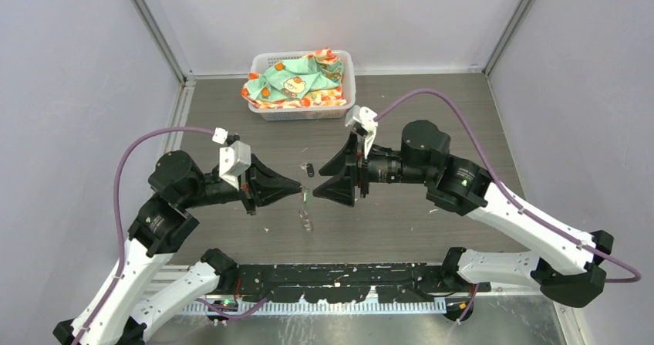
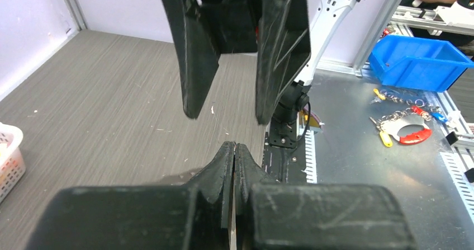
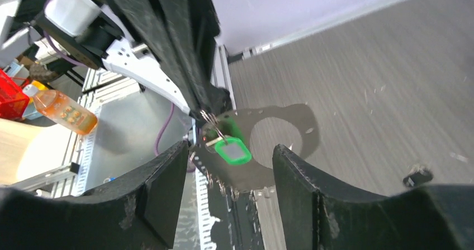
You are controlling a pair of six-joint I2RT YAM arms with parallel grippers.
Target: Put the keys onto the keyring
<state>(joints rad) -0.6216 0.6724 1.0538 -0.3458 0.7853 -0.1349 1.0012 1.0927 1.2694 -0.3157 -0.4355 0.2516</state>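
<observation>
Right now your left gripper [image 2: 234,147], clamped shut, dangles the green key [image 3: 232,151] aloft, likely so your right gripper [image 2: 228,117], fingers spread, can reach it.

A robotics lab: a pale-walled test cell framed in aluminium posts [image 1: 154,28] encloses the grey tabletop [image 1: 231,106]; a blue parts bin [image 2: 416,65] shows upper right by a metal bench [image 2: 358,166].

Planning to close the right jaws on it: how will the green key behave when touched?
Likely swings away: the green key dangles from a ring pinched by the left gripper. Probably light, so easily twisted. Its glossy plastic head may slip.
</observation>
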